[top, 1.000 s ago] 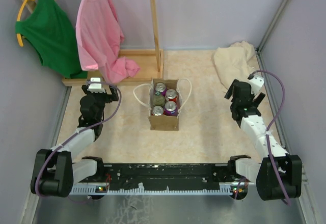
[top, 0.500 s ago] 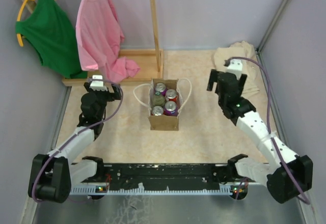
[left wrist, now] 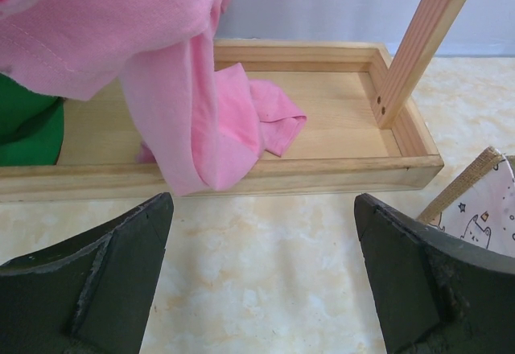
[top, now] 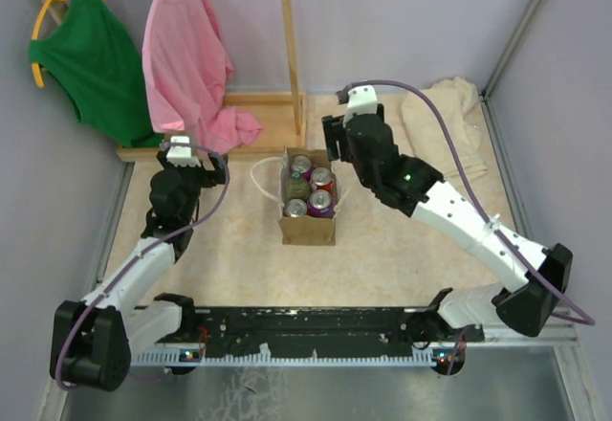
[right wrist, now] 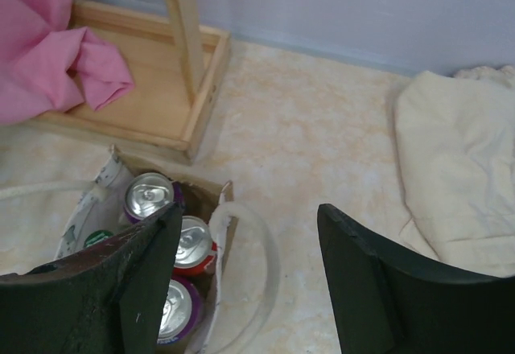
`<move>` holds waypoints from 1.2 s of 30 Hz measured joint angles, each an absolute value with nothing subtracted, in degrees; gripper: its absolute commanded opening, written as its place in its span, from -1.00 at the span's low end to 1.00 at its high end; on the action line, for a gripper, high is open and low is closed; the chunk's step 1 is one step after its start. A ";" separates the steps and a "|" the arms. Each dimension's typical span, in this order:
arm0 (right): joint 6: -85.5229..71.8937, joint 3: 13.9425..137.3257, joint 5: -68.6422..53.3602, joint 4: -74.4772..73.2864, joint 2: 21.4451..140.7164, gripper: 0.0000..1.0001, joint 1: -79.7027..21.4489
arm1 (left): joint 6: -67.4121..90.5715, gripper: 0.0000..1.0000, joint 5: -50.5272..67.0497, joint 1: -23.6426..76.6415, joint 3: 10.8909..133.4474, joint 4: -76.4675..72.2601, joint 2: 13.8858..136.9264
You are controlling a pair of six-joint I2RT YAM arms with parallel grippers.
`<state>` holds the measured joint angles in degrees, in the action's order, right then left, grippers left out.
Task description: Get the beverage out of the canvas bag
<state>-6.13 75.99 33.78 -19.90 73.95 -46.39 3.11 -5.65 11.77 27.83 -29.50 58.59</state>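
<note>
Progress stands at an early stage. The small tan-brown canvas bag (top: 308, 228) with white rope handles stands upright on the beige marbled counter (top: 402, 268). The beverage cans in view, among them a red can (top: 322, 178) and a purple can (top: 320, 201), all sit inside it, tops up.

The right gripper (right wrist: 251, 209) hovers above the bag's far right corner, fingers apart with nothing between them. The left gripper (left wrist: 263, 201) is spread wide and empty, off to the bag's left by the wooden rack base (left wrist: 241, 173).

Left to do, as I judge it: descend, grip one can, lift it clear.

No brand or writing on the cans is readable. The bag's white lining (left wrist: 487, 209) shows only small printed doodles.
</note>
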 measured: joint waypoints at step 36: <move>-9.06 67.48 12.84 -35.88 86.63 0.84 -52.75 | 4.78 1.00 -6.92 11.90 28.16 -28.25 61.98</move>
